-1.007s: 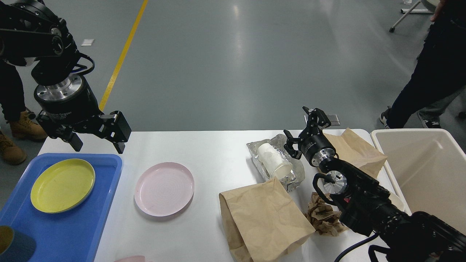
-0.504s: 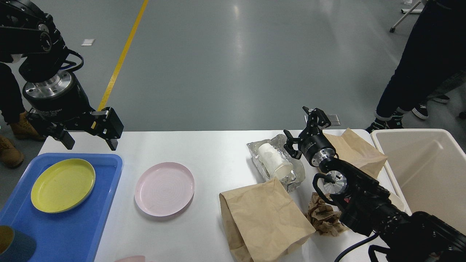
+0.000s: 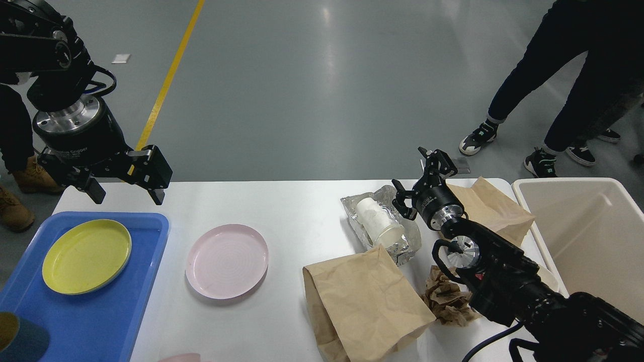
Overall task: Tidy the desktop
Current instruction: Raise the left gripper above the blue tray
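The left gripper [image 3: 126,188] hangs empty with fingers spread wide, above the far left corner of the desktop [image 3: 297,211]. Below it, toward the viewer, the blue tray [image 3: 151,281] runs off the frame's edge, holding a yellow plate [image 3: 86,256]; a pink plate [image 3: 227,260] lies to the tray's right on bare white surface. The right gripper [image 3: 420,183] is also spread and empty, just beside a paper cup [image 3: 378,223] lying on foil [image 3: 402,246]. Its arm hides part of the crumpled paper [image 3: 445,296]. Nearer lies a paper bag [image 3: 362,301]; the cream bin [image 3: 583,226] stands to its right, partly cut off.
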{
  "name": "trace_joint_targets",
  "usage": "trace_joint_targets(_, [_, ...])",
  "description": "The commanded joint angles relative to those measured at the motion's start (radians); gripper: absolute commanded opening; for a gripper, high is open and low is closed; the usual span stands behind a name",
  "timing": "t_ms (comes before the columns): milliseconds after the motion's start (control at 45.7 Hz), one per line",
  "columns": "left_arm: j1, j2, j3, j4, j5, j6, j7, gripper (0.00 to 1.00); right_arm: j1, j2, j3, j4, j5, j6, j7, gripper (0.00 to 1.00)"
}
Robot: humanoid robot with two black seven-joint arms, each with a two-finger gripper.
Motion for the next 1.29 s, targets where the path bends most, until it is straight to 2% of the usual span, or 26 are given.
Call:
trace_joint_targets(0, [-0.006,0.007,0.001,0.001,0.0,0.0,-0.001,0.93,0.0,0.0,0.0,0.0,0.0,0.0,0.0,1.0])
trace_joint_targets(438, [-0.052,0.025,0.013,-0.013,0.0,0.0,-0.006,0.93,0.0,0.0,0.0,0.0,0.0,0.0,0.0,1.0])
trace_joint_targets(569, [-0.087,0.053,0.016,-0.085,0.005,0.006,0.003,0.93,0.0,0.0,0.0,0.0,0.0,0.0,0.0,1.0])
trace_joint_targets(657, [-0.104,0.055,0.035,-0.158,0.014,0.148,0.025,0.93,0.0,0.0,0.0,0.0,0.0,0.0,0.0,1.0])
trace_joint_targets(766, [-0.123,0.058,0.038,-0.285,0.015,0.315,0.08,0.93,0.0,0.0,0.0,0.0,0.0,0.0,0.0,1.0])
trace_joint_targets(810, [-0.135,0.061,0.038,-0.338,0.015,0.36,0.1,0.93,0.0,0.0,0.0,0.0,0.0,0.0,0.0,1.0])
trace_joint_targets(876, [-0.15,0.062,0.038,-0.382,0.015,0.385,0.107,0.93,0.0,0.0,0.0,0.0,0.0,0.0,0.0,1.0])
trace_joint_targets(1051, [-0.181,0.064,0.039,-0.447,0.018,0.376,0.112,0.92,0.0,0.0,0.0,0.0,0.0,0.0,0.0,1.0])
trace_joint_targets(1182, [-0.195,0.068,0.033,-0.444,0.005,0.288,0.121,0.92,0.0,0.0,0.0,0.0,0.0,0.0,0.0,1.0])
trace_joint_targets(1270, [-0.198,0.082,0.042,-0.442,-0.038,0.259,0.123,0.92,0.0,0.0,0.0,0.0,0.0,0.0,0.0,1.0])
